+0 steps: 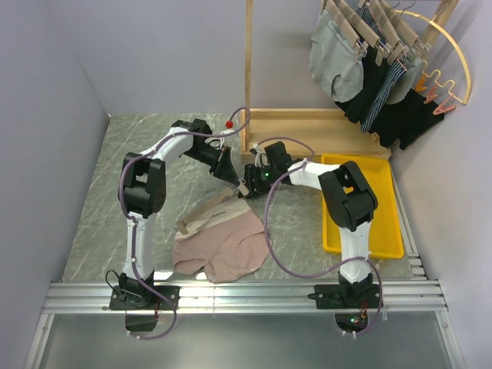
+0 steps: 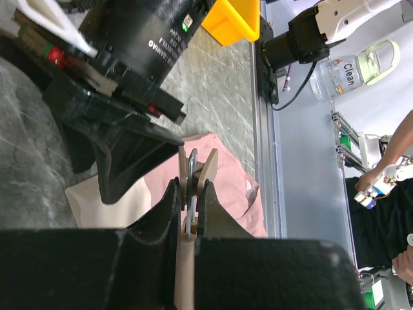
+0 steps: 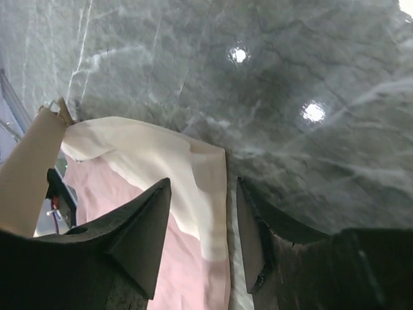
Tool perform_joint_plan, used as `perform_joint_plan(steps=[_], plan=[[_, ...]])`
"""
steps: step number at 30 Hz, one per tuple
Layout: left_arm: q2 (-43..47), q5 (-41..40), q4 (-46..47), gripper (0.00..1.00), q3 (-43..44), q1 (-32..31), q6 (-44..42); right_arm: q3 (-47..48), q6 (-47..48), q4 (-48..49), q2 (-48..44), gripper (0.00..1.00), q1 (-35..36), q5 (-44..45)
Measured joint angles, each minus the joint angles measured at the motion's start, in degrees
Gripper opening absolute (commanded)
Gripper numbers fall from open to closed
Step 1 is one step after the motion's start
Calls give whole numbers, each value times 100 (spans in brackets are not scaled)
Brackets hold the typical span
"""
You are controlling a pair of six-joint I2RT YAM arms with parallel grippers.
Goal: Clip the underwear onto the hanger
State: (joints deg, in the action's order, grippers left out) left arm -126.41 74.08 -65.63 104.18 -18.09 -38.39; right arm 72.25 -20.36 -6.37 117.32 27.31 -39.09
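**Item 1, my left end effector** (image 2: pixel 189 188): clenched on the hanger (image 2: pixel 184 268), fingers pinching the light-wood bar by its wooden clip (image 2: pixel 209 166).

**Item 2, my right end effector** (image 3: pixel 201 187): released, fingers spread to either side of the cream waistband (image 3: pixel 161 152), gripping nothing.

**Item 3, the underwear** (image 1: pixel 223 247): dusty pink, lay on the table (image 1: pixel 100 192) between my two arms, near the front edge. Its waistband was turned toward both end effectors. One waistband corner met the hanger's end; I could not tell whether it was clipped.

**Item 4, yellow tray** (image 1: pixel 384 231): sat on the table beside my right arm.

**Item 5, other garments** (image 1: pixel 361 77): hung from the wooden rack (image 1: pixel 250 77) at the far right.
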Motion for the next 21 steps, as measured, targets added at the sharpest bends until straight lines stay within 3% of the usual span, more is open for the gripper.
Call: perform_joint_plan(steps=[21], plan=[[-9,2,-101,0,0,0,-42,579,85,-511,186,41,520,1123]])
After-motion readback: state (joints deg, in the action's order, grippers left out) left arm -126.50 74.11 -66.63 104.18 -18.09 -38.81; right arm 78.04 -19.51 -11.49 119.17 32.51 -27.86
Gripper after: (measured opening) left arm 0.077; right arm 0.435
